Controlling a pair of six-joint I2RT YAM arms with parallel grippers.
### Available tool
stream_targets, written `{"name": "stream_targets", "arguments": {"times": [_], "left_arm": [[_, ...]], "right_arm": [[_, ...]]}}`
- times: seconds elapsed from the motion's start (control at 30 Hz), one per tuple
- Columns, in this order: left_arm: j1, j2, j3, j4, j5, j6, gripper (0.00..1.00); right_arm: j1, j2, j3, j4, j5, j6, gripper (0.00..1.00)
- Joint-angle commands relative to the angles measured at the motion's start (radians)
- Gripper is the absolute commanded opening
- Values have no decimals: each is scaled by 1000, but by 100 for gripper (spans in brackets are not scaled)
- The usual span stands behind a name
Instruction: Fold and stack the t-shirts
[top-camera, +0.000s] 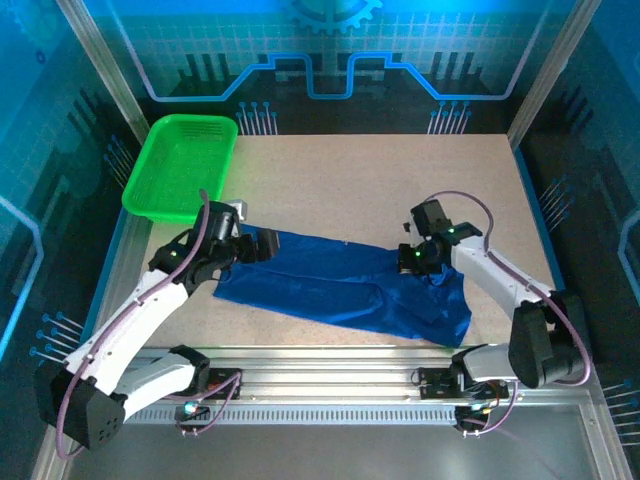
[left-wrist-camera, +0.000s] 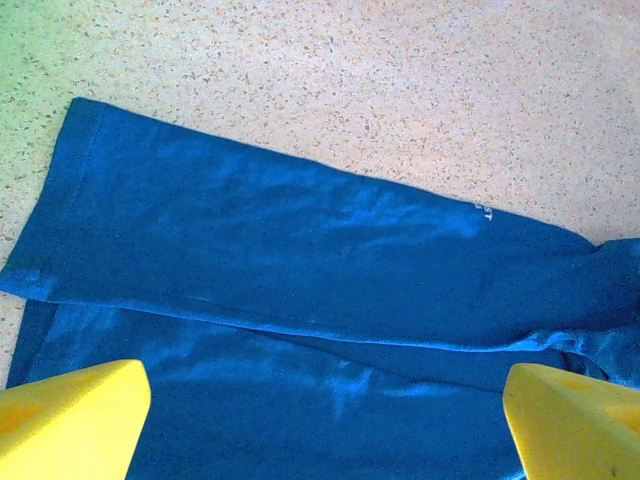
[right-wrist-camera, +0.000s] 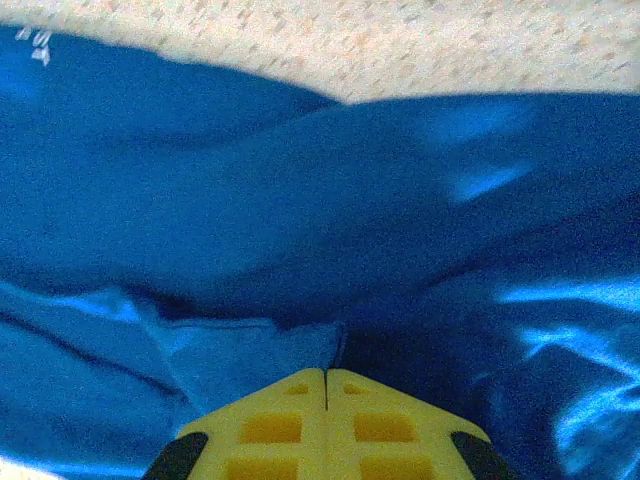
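Where the t-shirt (top-camera: 340, 285) lies as a long, part-folded band across the bench (top-camera: 350, 180), we see the left end effector (left-wrist-camera: 325, 430) poised wide open well above the band's left end, placed, we judge, to take the hem there. At the right end, the right end effector (right-wrist-camera: 326, 382) is closed, apparently pinching a fold to carry it over.

Green plastic basket (top-camera: 180, 165) at far-left corner of speckled beige table (top-camera: 380, 190); blue-lit patterned wall (top-camera: 320, 60) behind, w/ grid print.
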Motion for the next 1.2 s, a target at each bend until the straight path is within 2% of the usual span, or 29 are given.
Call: {"name": "stream_targets", "arguments": {"times": [0.0, 0.17, 0.3, 0.43, 0.6, 0.7, 0.83, 0.93, 1.07, 1.17], "left_arm": [[9, 4, -7, 19, 11, 0, 93], [9, 21, -33, 37, 6, -13, 93], [9, 59, -37, 55, 8, -18, 93], [9, 119, -26, 76, 24, -17, 93], [8, 164, -17, 103, 14, -20, 94], [7, 191, 0, 124, 18, -15, 94], [-10, 267, 56, 149, 16, -1, 94], [-25, 366, 124, 134, 26, 22, 95], [-24, 563, 282, -35, -5, 26, 92], [-21, 675, 343, -107, 0, 13, 86]], "right_arm": [[76, -53, -42, -49, -56, 56, 4], [222, -54, -80, -38, -122, 158, 5], [305, 3, -19, -126, -111, 162, 7], [344, 57, 52, -176, -193, 146, 20], [384, 14, 110, -204, -245, 102, 45], [342, -62, 126, -238, -184, 107, 56], [166, -91, 102, -373, 29, 213, 60], [55, -98, -6, -299, 0, 276, 60], [31, -43, -87, -234, 23, 324, 58], [27, 37, -94, -214, 38, 352, 50]]}}
